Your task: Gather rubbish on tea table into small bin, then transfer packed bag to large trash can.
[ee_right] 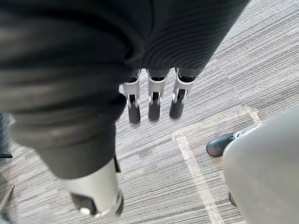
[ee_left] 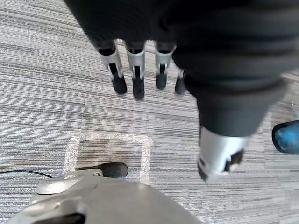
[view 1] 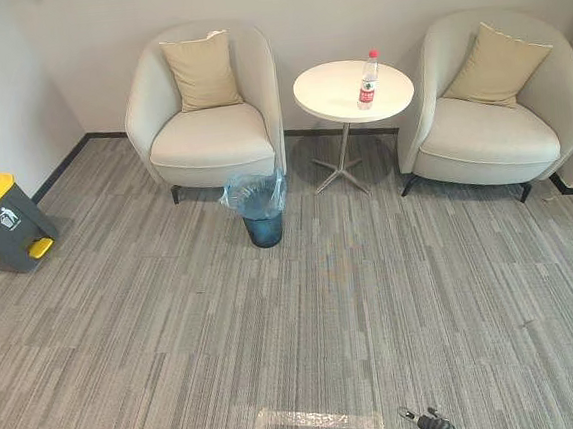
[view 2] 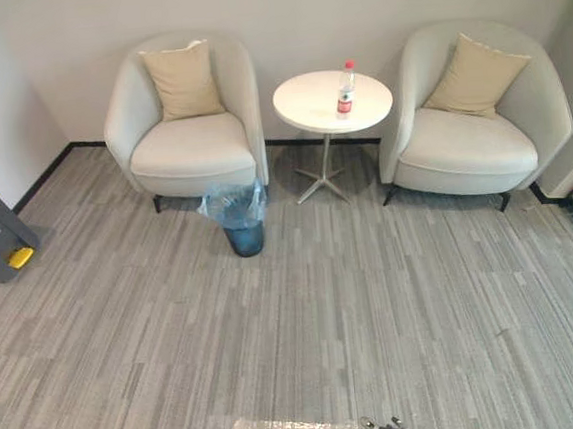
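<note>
First, in the left eye view, the bottle [view 1: 368, 79] stands upright on the tea table [view 1: 321, 96], toward its right side, and it is the one piece of rubbish you can see there. The small bin [view 1: 265, 228], lined with a blue bag [view 1: 254, 192], sits on the carpet just beside the front corner of the left armchair [view 1: 210, 141], near the table's foot. The large trash can [view 1: 2, 229], grey with a yellow lid, is by the left wall, well apart from both. You are well back from all of it, so the step in hand is, I judge, the approach. Walk up square to the table and stop where the bottle is in reach without leaning.

In the right eye view, the right armchair [view 2: 467, 154] sits close by the table. Come in over the open carpet in front instead, and take care not to knock the bin.

In the left wrist view, your left hand [ee_left: 136, 74] hangs over the carpet, fingers straight and empty, above a taped square [ee_left: 110, 136] on the floor.

In the right wrist view, your right hand [ee_right: 155, 93] hangs likewise, fingers straight, holding nothing. The bottle is toward that side, so plan to take it with the right hand, round the body below the cap. It is tall and narrow and would likely tip if nudged.
</note>
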